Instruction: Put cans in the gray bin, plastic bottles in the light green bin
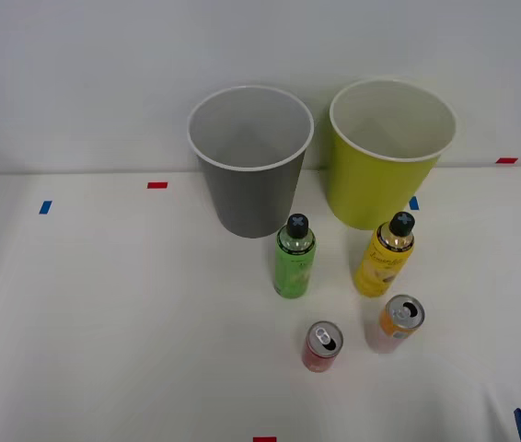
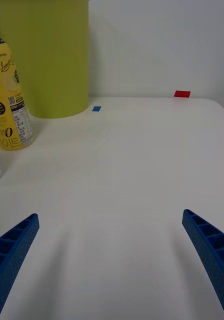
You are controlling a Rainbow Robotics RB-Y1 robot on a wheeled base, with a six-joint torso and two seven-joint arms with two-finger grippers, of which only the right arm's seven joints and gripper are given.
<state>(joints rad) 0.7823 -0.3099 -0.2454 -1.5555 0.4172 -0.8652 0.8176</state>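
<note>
Blue claw [image 2: 112, 265] wide open, empty, right of yellow bottle [image 2: 7, 95]; sloppy approach would probably topple it

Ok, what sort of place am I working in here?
Probably a lab test bench, not a real kitchen or recycling point: a plain white table against a bare white wall, small red and blue tape marks on the tabletop, and a staged set of two bins, two bottles and two cans.
</note>
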